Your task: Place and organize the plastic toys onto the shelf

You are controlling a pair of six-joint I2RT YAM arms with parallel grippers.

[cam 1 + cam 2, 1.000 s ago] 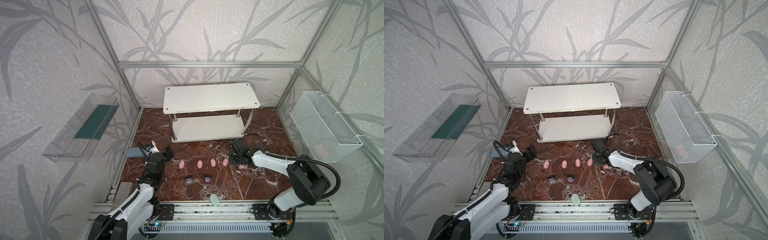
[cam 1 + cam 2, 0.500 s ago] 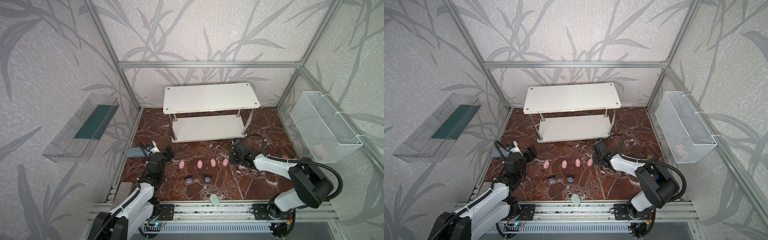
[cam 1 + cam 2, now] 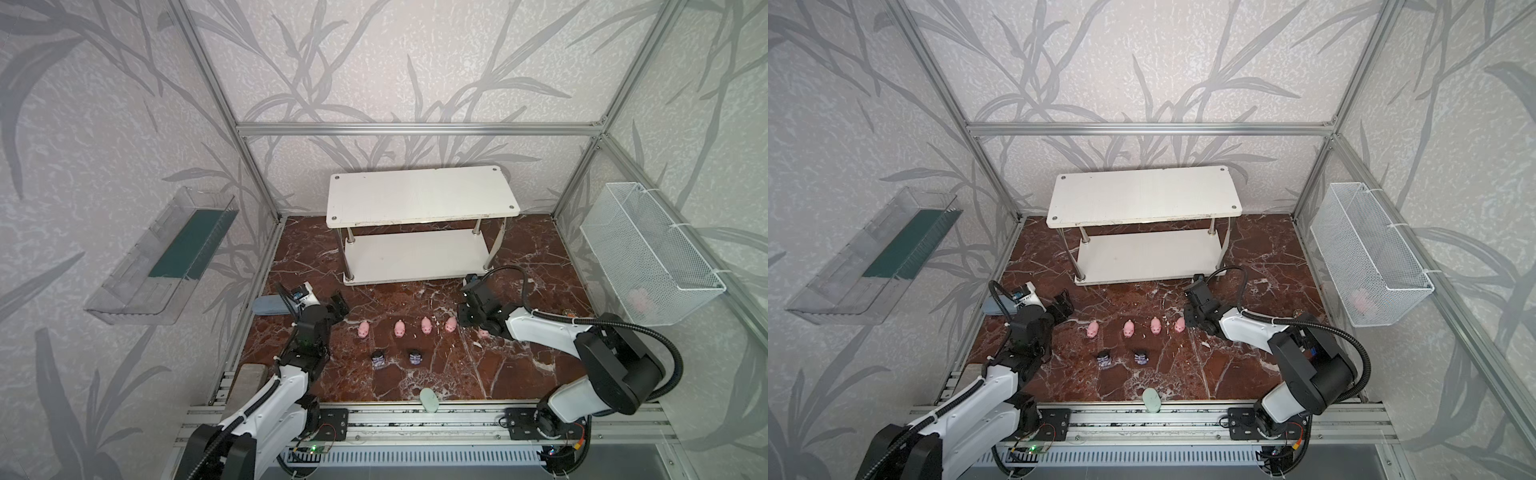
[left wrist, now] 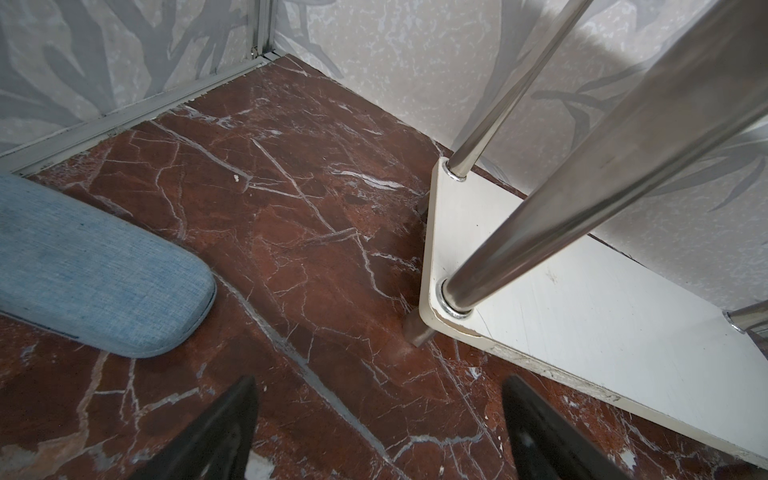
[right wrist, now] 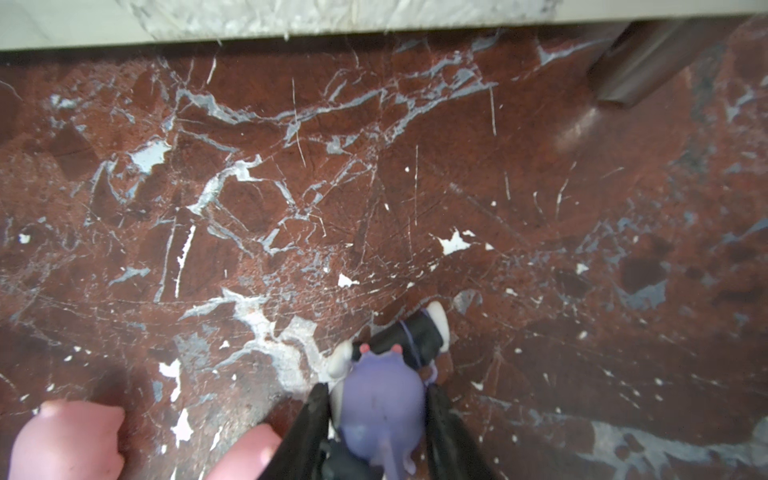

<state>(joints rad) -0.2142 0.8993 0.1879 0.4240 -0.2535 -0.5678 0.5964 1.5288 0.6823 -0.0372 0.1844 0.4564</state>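
Marble counter (image 3: 436,374): shelf (image 3: 419,195) at 12 o'clock. Four pigs (image 3: 399,329) in central row; two figurines (image 3: 379,358) at their 6. Right jaws grip purple figurine (image 5: 380,399) at row's 3, fifth pig (image 3: 483,333) beside. Left jaws wide at 9.

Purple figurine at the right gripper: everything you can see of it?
The purple figurine looks plastic: round lilac head with two pink dots, black body, white tips. The right gripper has its fingers against both sides of the head, body sticking out past them. Lifted or resting on the marble floor: cannot tell.
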